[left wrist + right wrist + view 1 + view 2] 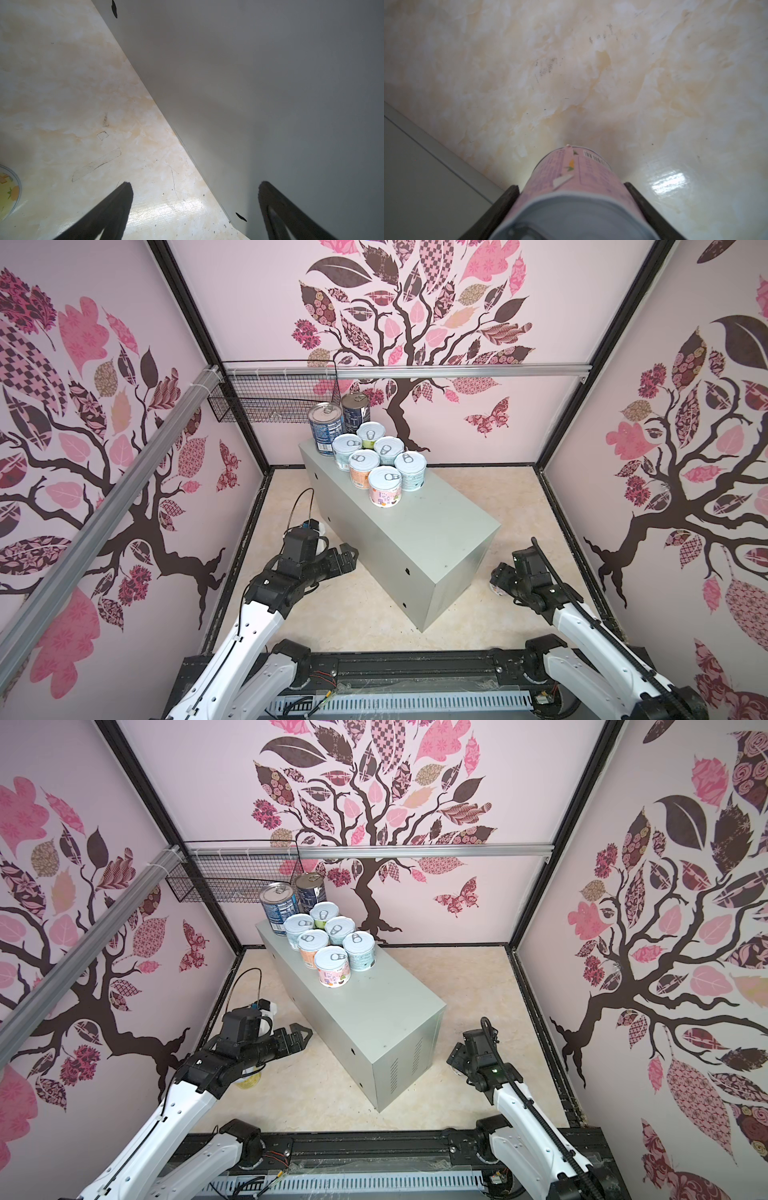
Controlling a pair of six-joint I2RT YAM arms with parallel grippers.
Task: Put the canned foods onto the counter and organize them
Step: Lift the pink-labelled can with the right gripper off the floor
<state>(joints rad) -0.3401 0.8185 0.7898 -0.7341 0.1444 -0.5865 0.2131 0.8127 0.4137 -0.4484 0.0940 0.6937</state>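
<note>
Right claw [571, 186] down low, pinching the pink can [577, 172] on both sides. Standing up on the floor [591, 83], lid on top, just right of the counter [436, 539] near its front end. Probably next: up, then left onto the bare top. Far end full already: six short cans [384, 485], two tall cans [326, 427]. Left claw [196, 184] spread wide, empty, beside the counter's other side, yellow can [248, 1080] near it.
</note>
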